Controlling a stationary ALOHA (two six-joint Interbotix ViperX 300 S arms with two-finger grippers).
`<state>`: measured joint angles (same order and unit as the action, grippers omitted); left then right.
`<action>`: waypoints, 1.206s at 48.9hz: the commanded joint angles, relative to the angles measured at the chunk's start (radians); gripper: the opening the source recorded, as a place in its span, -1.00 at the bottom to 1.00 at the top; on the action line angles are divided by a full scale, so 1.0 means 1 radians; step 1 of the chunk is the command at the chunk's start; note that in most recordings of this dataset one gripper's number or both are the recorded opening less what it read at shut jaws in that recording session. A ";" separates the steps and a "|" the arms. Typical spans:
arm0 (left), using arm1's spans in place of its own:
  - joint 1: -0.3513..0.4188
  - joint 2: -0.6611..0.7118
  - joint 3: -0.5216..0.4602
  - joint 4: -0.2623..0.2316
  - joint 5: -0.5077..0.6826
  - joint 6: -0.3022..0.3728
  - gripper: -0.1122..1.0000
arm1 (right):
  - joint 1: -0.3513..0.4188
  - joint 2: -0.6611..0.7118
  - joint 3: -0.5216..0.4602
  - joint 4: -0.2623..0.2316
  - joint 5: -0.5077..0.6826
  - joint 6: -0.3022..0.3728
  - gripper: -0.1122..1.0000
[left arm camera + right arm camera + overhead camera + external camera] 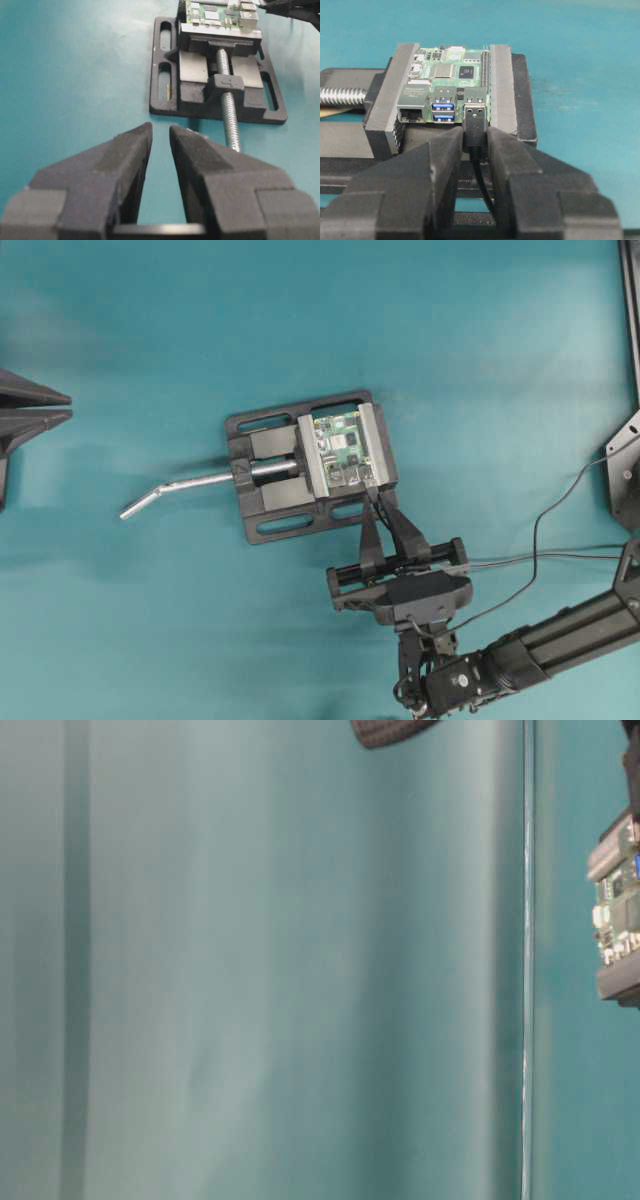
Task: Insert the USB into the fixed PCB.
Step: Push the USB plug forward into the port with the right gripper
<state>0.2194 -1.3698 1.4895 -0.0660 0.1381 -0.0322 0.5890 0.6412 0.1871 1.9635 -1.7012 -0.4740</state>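
Black fingers of my right claw (475, 142) pinch the USB (475, 127), its silver tip at a port of the fixed PCB (451, 75), clamped in the vise (270, 525). Insertion is underway, I judge; next comes a straight push. Seating depth is hidden. My left claw (160, 140) waits parted, empty.

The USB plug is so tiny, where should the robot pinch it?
On the short black body of the USB plug, behind the silver tip, coming from the cable end. The right gripper pinches it there by its flat sides, so the tip stays free to enter the port on the PCB.
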 commanded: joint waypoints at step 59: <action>0.002 0.009 -0.028 0.003 -0.005 -0.002 -0.29 | -0.072 -0.071 0.028 -0.038 -0.003 -0.008 -0.43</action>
<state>0.2178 -1.3698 1.4895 -0.0660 0.1396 -0.0307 0.5768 0.6167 0.2148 1.9390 -1.6997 -0.4801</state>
